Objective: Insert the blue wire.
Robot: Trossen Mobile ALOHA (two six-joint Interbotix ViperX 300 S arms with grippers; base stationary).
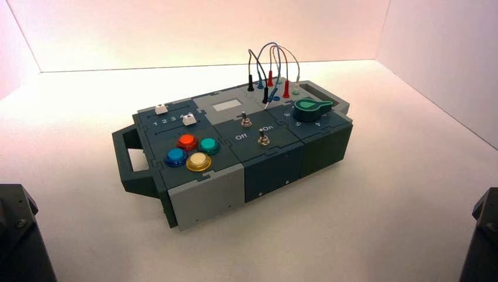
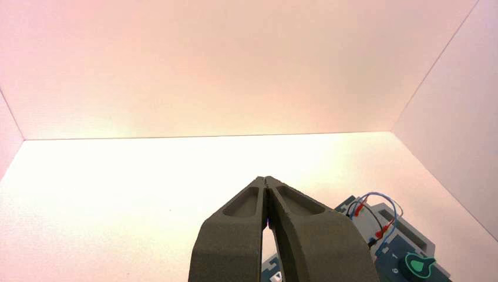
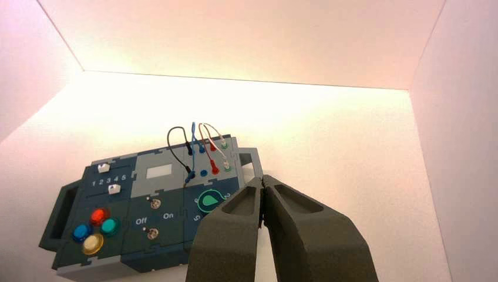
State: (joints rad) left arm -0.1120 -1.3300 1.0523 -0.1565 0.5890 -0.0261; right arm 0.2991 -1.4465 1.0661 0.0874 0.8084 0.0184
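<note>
sitting at frame centre in the high view, angular dark teal and grey box [image 1: 235,155] on a matte white floor. blue wire [image 1: 265,64]: thin arched lead at the box's upper right among red and black plugs, one slim blue plug leaning loose, the other upright. left gripper [image 2: 267,182], right gripper [image 3: 262,181]: smooth dark tapered fingers pressed together, holding nothing, parked at the lower corners.

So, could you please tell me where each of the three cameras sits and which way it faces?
High view: above and behind the arms, looking down at the box; both arms' dark bases show at the lower corners.
Left wrist view: on the left arm, facing the far wall; the shut left gripper fills the foreground.
Right wrist view: on the right arm, facing the box; the shut right gripper shows.
All three share the green knob and the blue wire.
</note>
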